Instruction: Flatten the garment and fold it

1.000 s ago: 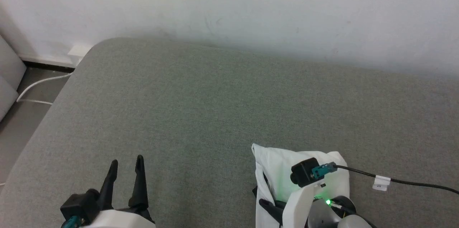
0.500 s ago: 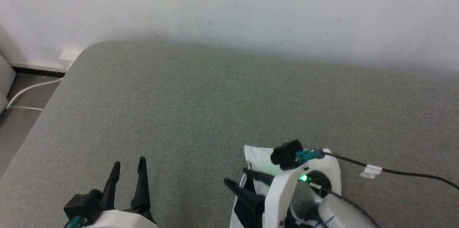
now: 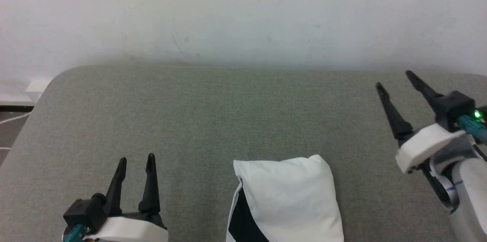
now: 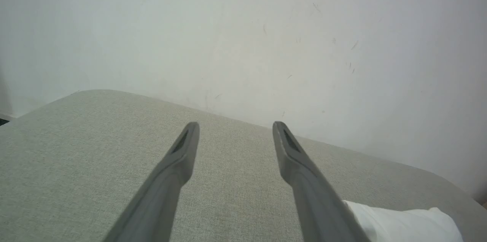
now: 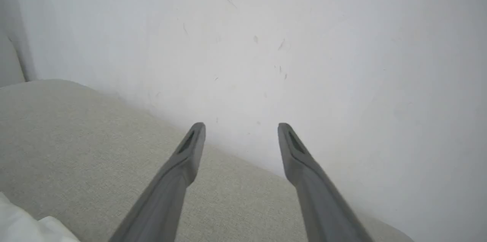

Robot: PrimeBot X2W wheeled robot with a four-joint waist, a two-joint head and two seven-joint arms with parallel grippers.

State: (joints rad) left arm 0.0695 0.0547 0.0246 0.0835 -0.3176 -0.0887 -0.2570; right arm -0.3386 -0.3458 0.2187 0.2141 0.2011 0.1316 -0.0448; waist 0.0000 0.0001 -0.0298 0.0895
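Note:
The garment [image 3: 289, 196] lies folded into a compact white bundle on the grey cushion, low in the middle of the head view, with a black strip along its lower left edge. A white corner of the garment [image 4: 403, 225] shows at the bottom right of the left wrist view, and another bit of the garment [image 5: 19, 226] at the bottom left of the right wrist view. My left gripper [image 3: 136, 160] stands open to the garment's left, empty. Off to its right, raised, my right gripper [image 3: 393, 79] is open and empty too.
The grey cushion [image 3: 213, 120] stretches wide and meets a white wall [image 3: 243, 13] at the back. Its rounded left corner [image 3: 57, 76] drops off to the floor, where a white cable [image 3: 11, 120] lies.
My right gripper has opened, let go of the garment and swung up and out to the right. The head camera has shifted. The left gripper stays open and has moved a little.

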